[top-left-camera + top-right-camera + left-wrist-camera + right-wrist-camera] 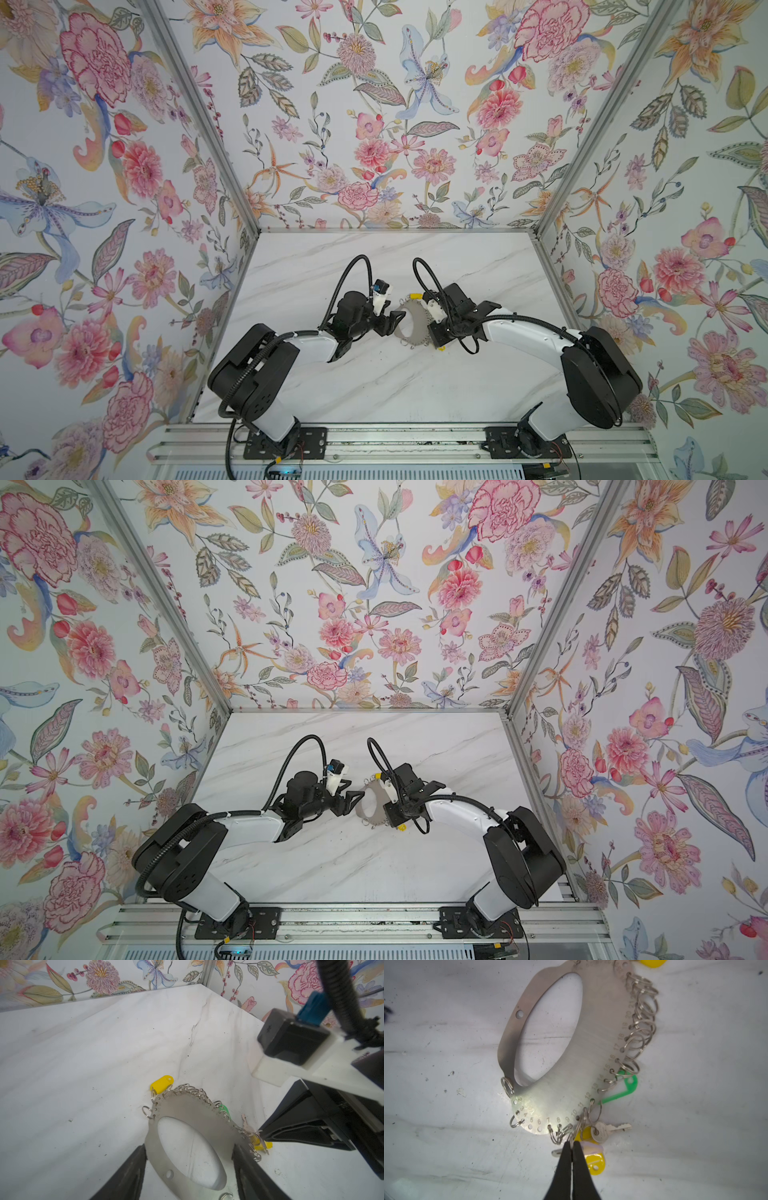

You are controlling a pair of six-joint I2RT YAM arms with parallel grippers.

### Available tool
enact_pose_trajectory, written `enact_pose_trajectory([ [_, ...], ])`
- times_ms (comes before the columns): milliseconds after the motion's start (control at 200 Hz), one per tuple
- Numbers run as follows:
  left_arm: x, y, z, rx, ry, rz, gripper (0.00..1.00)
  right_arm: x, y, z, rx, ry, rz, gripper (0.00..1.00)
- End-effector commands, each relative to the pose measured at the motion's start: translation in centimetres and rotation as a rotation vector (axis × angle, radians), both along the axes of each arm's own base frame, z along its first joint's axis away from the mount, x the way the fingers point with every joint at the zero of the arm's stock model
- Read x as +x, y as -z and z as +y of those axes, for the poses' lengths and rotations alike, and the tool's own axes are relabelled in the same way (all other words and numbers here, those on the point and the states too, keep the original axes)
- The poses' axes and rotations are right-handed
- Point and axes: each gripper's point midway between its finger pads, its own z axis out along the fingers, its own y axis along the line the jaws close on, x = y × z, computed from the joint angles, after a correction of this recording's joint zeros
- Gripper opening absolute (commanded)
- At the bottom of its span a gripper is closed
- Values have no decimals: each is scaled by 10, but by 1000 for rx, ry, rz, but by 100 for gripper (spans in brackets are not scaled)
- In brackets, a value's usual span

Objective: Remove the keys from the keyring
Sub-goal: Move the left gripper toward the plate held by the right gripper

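Looking across the marbled worktop (374, 386), an onlooker sees the keyring (411, 321) lying between the two arms, about mid-worktop. Its large oval hole runs roughly from the near side toward the back wall.

The right end effector (572, 1144) is closed tight. Its tips pinch one small split ring (579, 1126) on the plate's numbered, ring-fringed edge, close to the nine and ten marks. The keys crowd right there. A dull key (610, 1128) lies just beside the tips, a lilac tag (591, 1147) touches them, and a yellow tag (595, 1162) sits close behind. A green tag (625, 1086) lies further along the fringe, half under the plate's rings. A second yellow tag (162, 1084) sits at the plate's far end.

The left end effector (189, 1145) comes in from the opposite side, toward the plain narrow band of the plate. Its jaws are spread, still in the air short of the plate.

So the keys lie on the right arm's side of the plate, well away from the left one. The pinched ring probably has to be drawn outward, away from the plate and roughly across its long axis. That looks workable only if the left arm pins the plate first. Otherwise the whole plate would likely slide along with the ring.
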Motion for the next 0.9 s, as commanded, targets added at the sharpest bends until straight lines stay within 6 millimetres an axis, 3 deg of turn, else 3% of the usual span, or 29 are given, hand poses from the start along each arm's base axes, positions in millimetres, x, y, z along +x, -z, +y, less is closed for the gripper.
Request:
enact_pose_trajectory([
  [0, -11, 2, -22, -46, 123, 59, 61, 7, -2, -18, -23, 33, -17, 6],
  [225, -20, 5, -58, -58, 260, 84, 59, 7, -4, -26, -28, 32, -29, 6],
  [365, -37, 8, -83, -53, 402, 101, 63, 5, -22, -20, 23, -14, -73, 6],
  [651, -51, -4, -85, -74, 509, 34, 66, 1, -70, -6, 202, -89, -186, 6],
  [896, -43, -23, -90, -125, 538, -21, 68, 0, -77, -5, 220, -103, -187, 6],
])
